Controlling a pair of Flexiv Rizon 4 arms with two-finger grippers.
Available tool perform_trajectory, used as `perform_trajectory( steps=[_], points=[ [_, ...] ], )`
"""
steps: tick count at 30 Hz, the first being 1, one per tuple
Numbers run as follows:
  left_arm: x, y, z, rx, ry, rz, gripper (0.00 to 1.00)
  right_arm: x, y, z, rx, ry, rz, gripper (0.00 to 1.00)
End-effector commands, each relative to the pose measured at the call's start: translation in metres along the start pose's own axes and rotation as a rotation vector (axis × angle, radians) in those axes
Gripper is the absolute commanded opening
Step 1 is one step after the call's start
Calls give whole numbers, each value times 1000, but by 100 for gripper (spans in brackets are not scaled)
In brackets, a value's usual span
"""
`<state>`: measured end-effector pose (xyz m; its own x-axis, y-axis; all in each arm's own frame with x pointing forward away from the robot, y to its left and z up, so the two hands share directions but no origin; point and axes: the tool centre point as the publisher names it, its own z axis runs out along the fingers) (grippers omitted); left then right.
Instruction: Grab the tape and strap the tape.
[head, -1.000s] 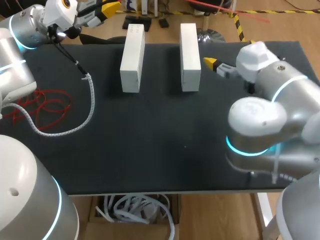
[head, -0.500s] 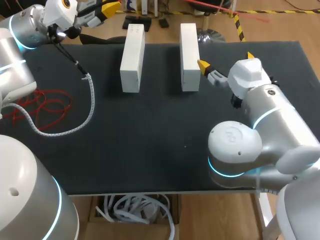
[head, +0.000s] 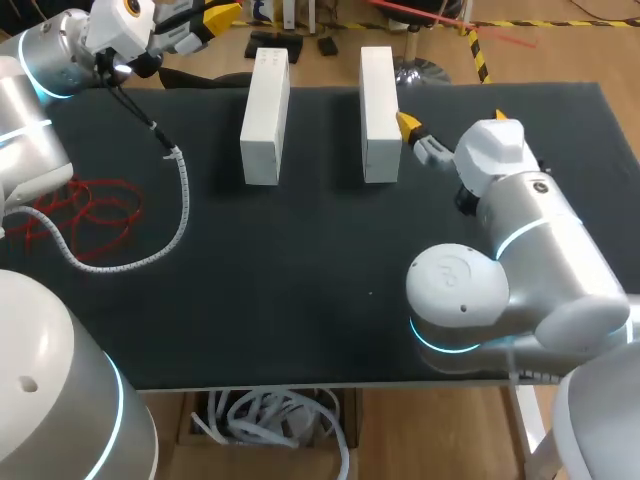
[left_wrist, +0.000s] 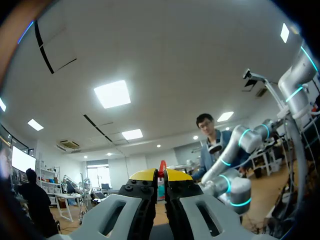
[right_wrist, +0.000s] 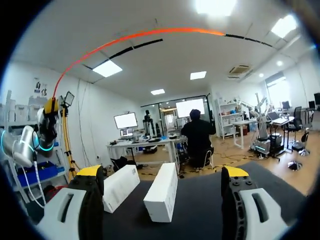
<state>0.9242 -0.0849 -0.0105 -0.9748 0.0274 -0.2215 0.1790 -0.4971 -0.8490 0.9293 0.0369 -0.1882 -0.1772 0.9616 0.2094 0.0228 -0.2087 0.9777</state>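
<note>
cord (head: 85, 212), red and thin, lies in loose tangled loops on the black table (head: 300, 280) near its left edge, well apart from both grippers. white spiral-wrapped cable (head: 183, 205) curves just beside the loops and runs up to the left arm. the left gripper (head: 222, 14) hangs beyond the table's far left corner, its yellow tips pressed together on the red tape; a sliver of it shows at the seam in the left wrist view. toward the far edge stand the left white block (head: 265, 115) and the right white block (head: 380, 110), parallel and apart. the right gripper (head: 454, 120) sits just beside the right white block, fingers spread wide and gripping nothing, both blocks ahead of it.
</note>
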Motion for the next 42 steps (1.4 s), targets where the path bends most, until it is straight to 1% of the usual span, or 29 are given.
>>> perform_trajectory(
  steps=[1, 2, 4, 5, 6, 7, 8, 11, 13, 14, 15, 16, 31, 35, 36, 38, 42],
  points=[
    [0, 1, -1, 2, 3, 0, 0, 9, 1, -4, -98, -122, 688, 100],
    [0, 1, -1, 2, 3, 0, 0, 11, -2, -5, -104, -120, 804, 100],
    [0, 1, -1, 2, 3, 0, 0, 18, 0, -8, -120, -115, 988, 100],
    [0, 1, -1, 2, 3, 0, 0, 20, 0, -8, -115, -115, 1068, 100],
    [0, 1, -1, 2, 3, 0, 0, 23, 0, -8, -116, -102, 1139, 100],
    [0, 1, -1, 2, 3, 0, 0, 25, 1, -9, -118, -99, 1179, 100],
    [0, 1, -1, 2, 3, 0, 0, 29, 2, -9, -115, -82, 1262, 100],
    [0, 1, -1, 2, 3, 0, 0, 30, 6, -9, -119, -70, 1448, 100],
    [0, 1, -1, 2, 3, 0, 0, 28, 10, -9, -95, -66, 1625, 100],
    [0, 1, -1, 2, 3, 0, 0, 28, 11, -9, -73, -48, 1701, 100],
    [0, 1, -1, 2, 3, 0, 0, 28, 11, -9, -32, -36, 1729, 100],
    [0, 1, -1, 2, 3, 0, 0, 30, 9, -9, -3, -36, 1690, 100],
    [0, 1, -1, 2, 3, 0, 0, 30, 9, -9, -3, -36, 1690, 100],
    [0, 1, -1, 2, 3, 0, 0, 40, 16, -10, -43, -36, 1951, 100],
    [0, 1, -1, 2, 3, 0, 0, 42, 19, -10, -64, -30, 2003, 100],
    [0, 1, -1, 2, 3, 0, 0, 45, 26, -11, -70, -11, 2059, 100],
    [0, 1, -1, 2, 3, 0, 0, 51, 44, -12, -106, 25, 2106, 100]
  ],
)
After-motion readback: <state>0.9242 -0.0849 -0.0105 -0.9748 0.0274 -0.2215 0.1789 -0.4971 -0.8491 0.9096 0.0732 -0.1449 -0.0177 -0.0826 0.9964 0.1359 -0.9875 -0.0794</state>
